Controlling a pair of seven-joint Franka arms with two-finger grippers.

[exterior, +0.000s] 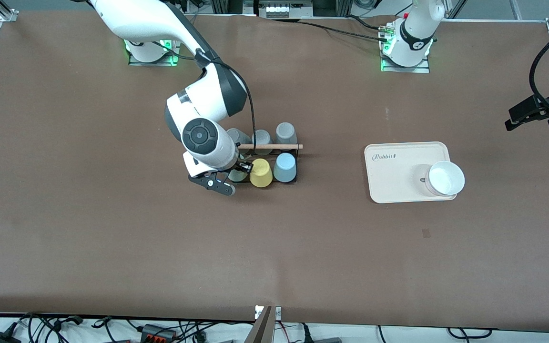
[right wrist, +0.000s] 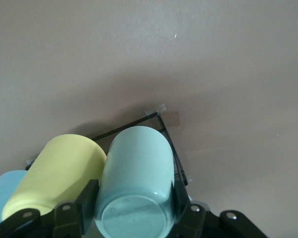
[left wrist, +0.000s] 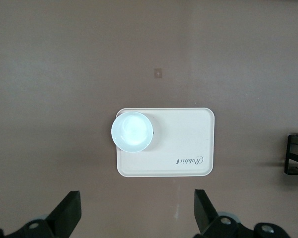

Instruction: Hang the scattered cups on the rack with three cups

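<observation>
A: Here, the mint-green cup (right wrist: 134,183) sits upside down at the rack (exterior: 293,164), at the end of the row toward the right arm's end of the table, pressed against the yellow cup (exterior: 260,172). Where is the right gripper (right wrist: 134,206)?

B: Around that mint-green cup. In the right wrist view one finger lies on each side of the cup's wall, closed onto it, with the cup's base facing the camera. The right arm reaches down from its base, elbow bent, its wrist turned over the rack's end so that it covers most of the cup in the front view.

A: And the light blue cup (exterior: 285,167)?

B: Inverted on the rack beside the yellow cup, on the side toward the left arm's end of the table. These three form the row nearer the front camera. The grey cups (exterior: 286,130) stand in the row farther from it, and the wooden dowel (exterior: 270,146) lies across the rack's top between the two rows.

A: The left gripper (left wrist: 134,218)?

B: The left arm waits, high over the table toward its own end, fingers spread wide and holding nothing. Its wrist view looks down on the cream tray (left wrist: 188,144), which carries a white bowl (left wrist: 132,131) at one corner and lies well apart from the rack.
</observation>
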